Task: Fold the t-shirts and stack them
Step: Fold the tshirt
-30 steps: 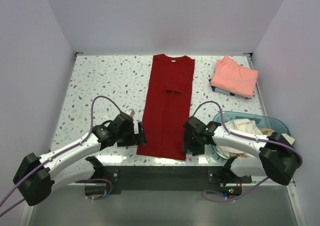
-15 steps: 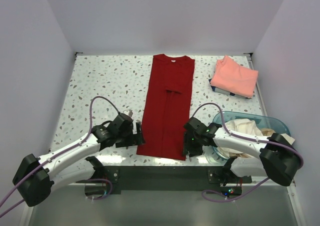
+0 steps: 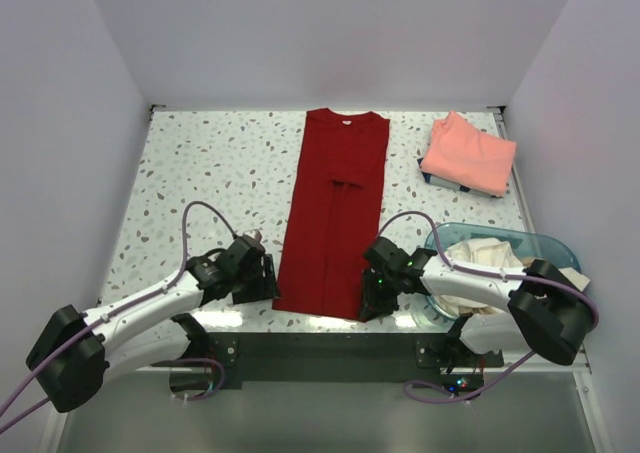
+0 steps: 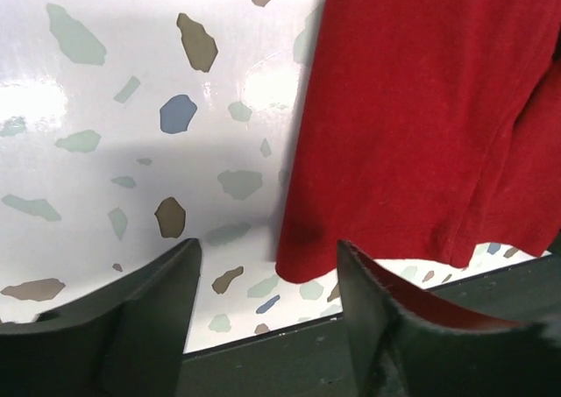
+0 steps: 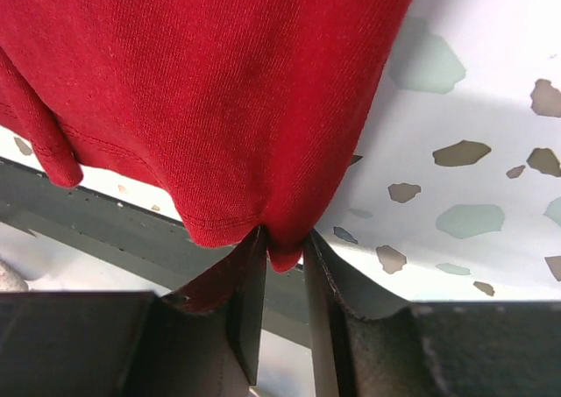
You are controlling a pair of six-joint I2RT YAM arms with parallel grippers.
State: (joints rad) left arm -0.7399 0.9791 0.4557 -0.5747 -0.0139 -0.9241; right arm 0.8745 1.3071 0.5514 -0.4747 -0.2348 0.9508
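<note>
Red t-shirt (image 3: 335, 203), white neck label (image 3: 345, 121) unreadable; right hand (image 5: 282, 250) clamped on its hem (image 5: 219, 223), left hand (image 4: 267, 255) apart.

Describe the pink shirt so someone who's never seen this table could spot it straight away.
Start at the speckled table and go to its far right corner, beyond the teal basket. The salmon-pink shirt lies there folded, the only pink item, unlike the long dark red shirt spread mid-table.

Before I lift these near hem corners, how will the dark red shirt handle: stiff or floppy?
Probably floppy: the dark red shirt puckers into a soft fold where the right gripper has its jaws shut on the hem corner. It is long and thin, so it will likely sag between lifted corners. It may slide easily on the glossy table.
</note>
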